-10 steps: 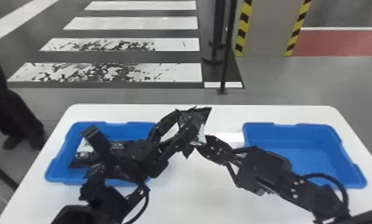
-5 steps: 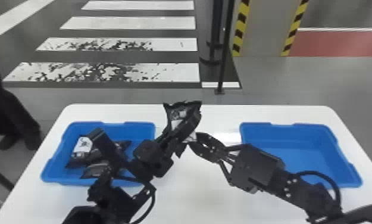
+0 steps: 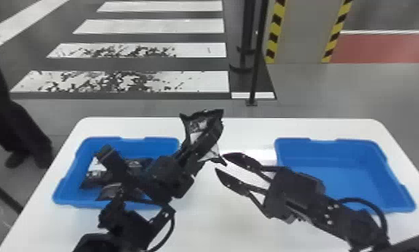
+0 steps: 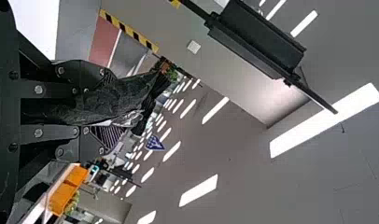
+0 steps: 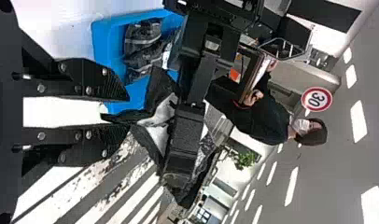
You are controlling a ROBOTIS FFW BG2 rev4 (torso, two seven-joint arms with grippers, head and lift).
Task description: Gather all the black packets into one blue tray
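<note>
My left fingers (image 3: 210,140) pinch black packet (image 3: 198,124); my right fingers (image 3: 242,161) spread near its corner. Blue tray (image 3: 151,144) holding packets (image 3: 109,192), left of left fingers.

a white-patched black packet (image 3: 194,124) is held up, tilted; other black packets (image 3: 109,192) are contained in the left blue tray (image 3: 158,145).

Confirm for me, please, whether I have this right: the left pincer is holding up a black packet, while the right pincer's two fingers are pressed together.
Not quite: the two fingers of the right pincer stand apart, as the head view shows. The left pincer is indeed holding up a black packet.
</note>
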